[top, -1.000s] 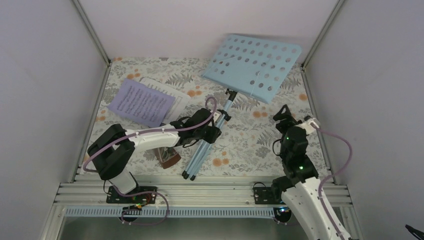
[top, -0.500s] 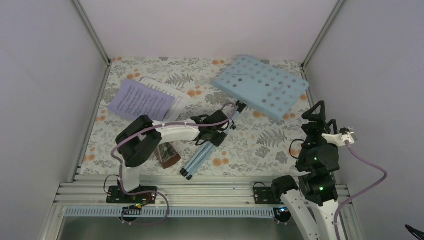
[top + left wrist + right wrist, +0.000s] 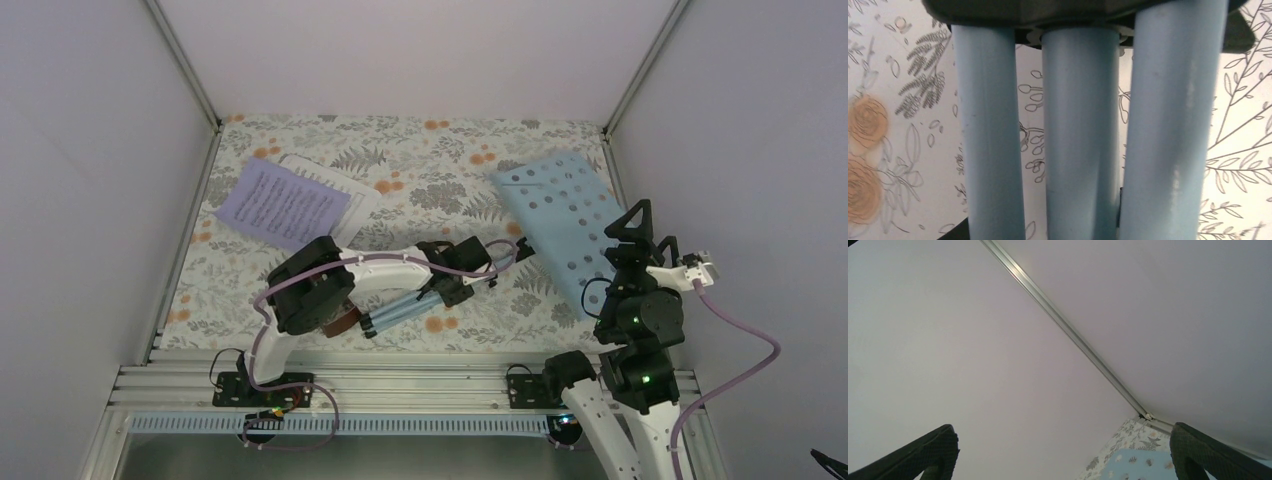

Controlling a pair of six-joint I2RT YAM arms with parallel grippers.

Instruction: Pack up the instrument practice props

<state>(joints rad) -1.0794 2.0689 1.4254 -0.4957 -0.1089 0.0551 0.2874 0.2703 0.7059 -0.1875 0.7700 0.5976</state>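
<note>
Floral-print surface (image 3: 420,150) is showing grey ferns and orange roses. Pale walls (image 3: 400,50) are enclosing it on three sides. Aluminium rails (image 3: 400,385) are running along the near edge.

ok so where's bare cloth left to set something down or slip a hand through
Widest bare patch: the back middle, between the sheet-music pages and the stand's desk. A smaller one lies near the front, between the left gripper and the desk. Crowded at front left: the stand's folded legs, the metronome and the left arm bunch together.
</note>
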